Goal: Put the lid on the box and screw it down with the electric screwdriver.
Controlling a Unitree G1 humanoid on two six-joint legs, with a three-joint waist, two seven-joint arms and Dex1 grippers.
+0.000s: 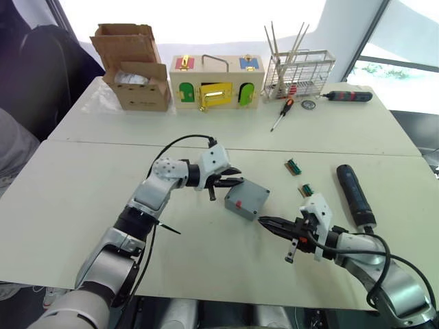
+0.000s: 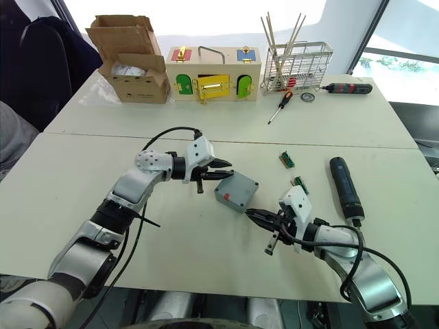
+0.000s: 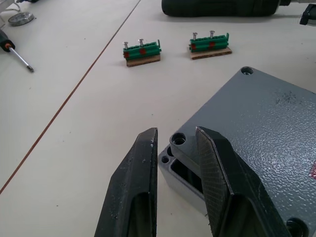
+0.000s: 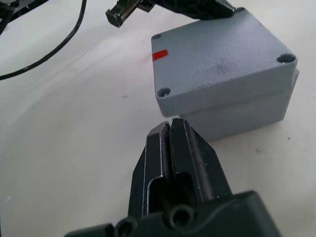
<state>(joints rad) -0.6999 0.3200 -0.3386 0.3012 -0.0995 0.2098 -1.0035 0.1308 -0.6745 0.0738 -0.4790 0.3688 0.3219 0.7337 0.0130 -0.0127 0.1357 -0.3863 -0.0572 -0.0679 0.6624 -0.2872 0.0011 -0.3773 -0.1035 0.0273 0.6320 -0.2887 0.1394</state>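
Closed and empty, right gripper (image 1: 269,222) sits lower right of centre; electric screwdriver (image 1: 355,195) lies beyond it, lengthwise up-frame. Left gripper (image 1: 233,181), spread, straddles lid (image 3: 256,128) corner.

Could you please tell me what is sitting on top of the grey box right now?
The lid lies on the box, shifted askew, so one corner of the box's hollow is exposed. The rest inside is covered.
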